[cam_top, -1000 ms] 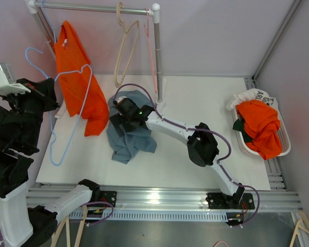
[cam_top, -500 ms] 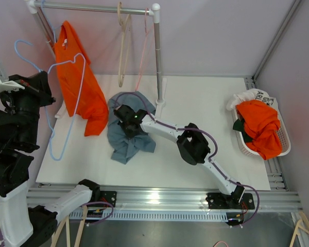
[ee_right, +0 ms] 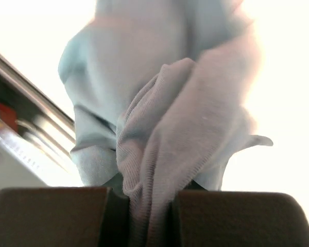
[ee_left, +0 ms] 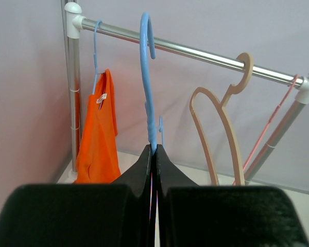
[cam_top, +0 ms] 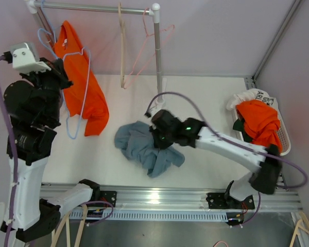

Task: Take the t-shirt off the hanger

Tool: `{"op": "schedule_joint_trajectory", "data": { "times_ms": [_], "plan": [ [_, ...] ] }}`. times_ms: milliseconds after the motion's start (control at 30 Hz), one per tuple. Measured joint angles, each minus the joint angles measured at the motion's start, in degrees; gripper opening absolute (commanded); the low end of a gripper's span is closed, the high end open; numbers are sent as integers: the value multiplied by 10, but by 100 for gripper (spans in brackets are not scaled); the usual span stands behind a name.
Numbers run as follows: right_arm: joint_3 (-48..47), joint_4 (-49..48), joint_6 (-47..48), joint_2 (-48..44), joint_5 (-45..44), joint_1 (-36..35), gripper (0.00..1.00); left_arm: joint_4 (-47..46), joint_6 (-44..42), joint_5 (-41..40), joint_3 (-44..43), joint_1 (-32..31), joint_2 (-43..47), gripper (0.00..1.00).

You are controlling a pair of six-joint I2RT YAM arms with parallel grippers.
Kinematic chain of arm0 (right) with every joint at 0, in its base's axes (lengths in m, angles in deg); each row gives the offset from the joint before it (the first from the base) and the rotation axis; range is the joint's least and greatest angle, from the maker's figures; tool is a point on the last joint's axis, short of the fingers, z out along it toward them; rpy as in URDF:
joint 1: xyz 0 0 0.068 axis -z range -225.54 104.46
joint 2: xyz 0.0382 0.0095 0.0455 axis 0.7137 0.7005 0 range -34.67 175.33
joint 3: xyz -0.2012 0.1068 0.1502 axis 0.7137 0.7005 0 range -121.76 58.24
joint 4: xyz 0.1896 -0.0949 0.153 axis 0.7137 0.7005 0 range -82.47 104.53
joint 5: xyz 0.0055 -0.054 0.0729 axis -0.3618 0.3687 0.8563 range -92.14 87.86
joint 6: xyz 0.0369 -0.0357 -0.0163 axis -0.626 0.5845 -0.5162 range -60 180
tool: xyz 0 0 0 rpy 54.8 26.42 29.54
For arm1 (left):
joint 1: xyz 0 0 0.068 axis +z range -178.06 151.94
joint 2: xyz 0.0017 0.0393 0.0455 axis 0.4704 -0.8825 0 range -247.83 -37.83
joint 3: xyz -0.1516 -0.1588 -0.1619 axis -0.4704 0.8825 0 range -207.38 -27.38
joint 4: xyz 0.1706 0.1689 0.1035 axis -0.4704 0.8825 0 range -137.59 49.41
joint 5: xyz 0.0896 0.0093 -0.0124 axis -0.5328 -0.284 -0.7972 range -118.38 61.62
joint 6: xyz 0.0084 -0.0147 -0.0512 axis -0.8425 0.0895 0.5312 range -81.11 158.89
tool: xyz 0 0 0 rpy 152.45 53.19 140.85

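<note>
The grey-blue t-shirt lies crumpled on the white table, off the hanger. My right gripper is shut on a fold at its right side; in the right wrist view the ribbed cloth is bunched between the jaws of that gripper. The empty light-blue hanger hangs upright at the left, in front of an orange shirt. My left gripper is shut on its neck. In the left wrist view the hanger's hook rises from the gripper, in front of the metal rail.
A clothes rack stands at the back. It carries an orange shirt on its own hanger, a beige hanger and a pink hanger. A white basket of orange clothes sits at the right edge.
My right gripper has shut on the t-shirt and dragged it right and nearer. The left arm has moved the blue hanger toward the rail.
</note>
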Motion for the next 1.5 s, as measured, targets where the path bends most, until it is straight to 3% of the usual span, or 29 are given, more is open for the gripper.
{"op": "schedule_joint_trajectory", "data": {
  "times_ms": [100,233,433,600,733,867,933,1067,1233,1500],
  "plan": [
    [-52,38,-9,-136,-37,43,0,-40,-16,2,24,6,-14,1],
    [-204,74,-5,-212,-113,147,0,-89,-40,-1,30,11,-33,0],
    [-462,145,34,-161,-189,340,0,-153,-57,-15,20,19,-51,1],
    [-548,186,53,-110,-187,471,0,-212,-67,-13,34,32,-57,1],
    [-405,163,51,-142,-142,584,0,-245,-66,-1,30,43,-88,1],
    [-195,108,8,-170,-27,779,0,-258,-65,20,18,50,-136,1],
    [-126,94,-17,-164,-16,833,0,-257,-65,29,12,51,-160,1],
    [-41,57,-62,-161,-32,842,0,-255,-64,41,-7,52,-203,1],
    [85,-57,-106,-157,-68,826,0,-255,-56,49,-24,53,-224,1],
    [134,-176,-146,46,-94,814,0,-265,-51,55,-43,53,-243,1]
  ]
}}
